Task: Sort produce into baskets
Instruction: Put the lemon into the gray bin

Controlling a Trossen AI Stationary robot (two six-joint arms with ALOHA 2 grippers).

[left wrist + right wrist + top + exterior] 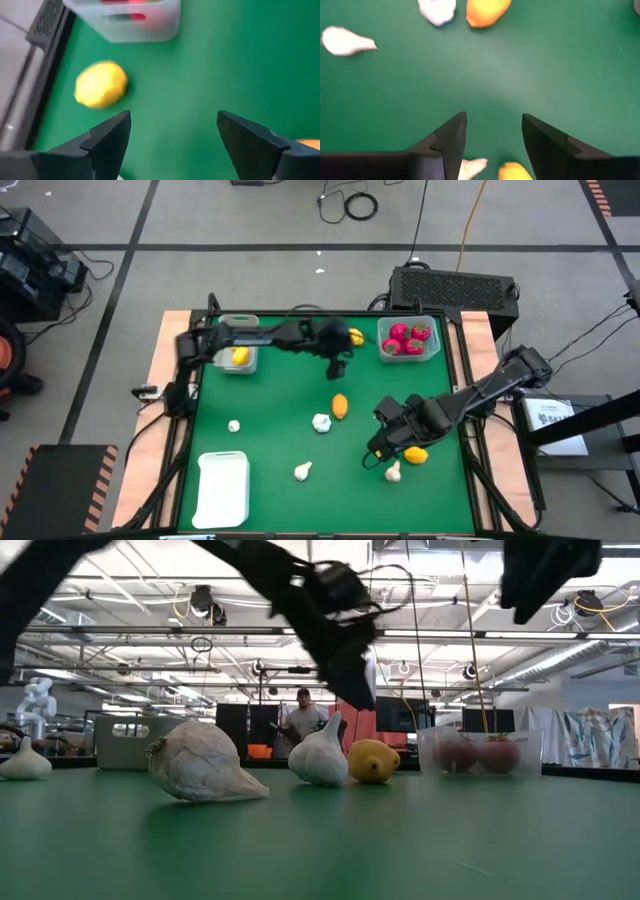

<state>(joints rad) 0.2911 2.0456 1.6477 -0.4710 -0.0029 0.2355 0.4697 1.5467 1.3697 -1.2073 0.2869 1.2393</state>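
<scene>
My left gripper [337,370] [172,117] is open and empty above the far middle of the green table. A yellow fruit [355,336] [100,84] lies on the mat just beyond it, beside the clear bin [432,352] [170,27] of red fruits [405,338]. My right gripper [375,452] [492,117] is open and empty, well above the table at the near right. A yellow fruit [415,455] [515,171] and a garlic bulb [393,471] [472,167] lie below it. An orange fruit [340,406] [487,10] and a garlic bulb [321,422] [437,10] lie mid-table.
The grey-white bin [250,366] at the far left holds a yellow fruit [239,355]. The flat white tray [222,485] lies at the near left. More garlic bulbs lie at the left [233,425] and near the front [302,471]. A person [303,715] stands in the room behind.
</scene>
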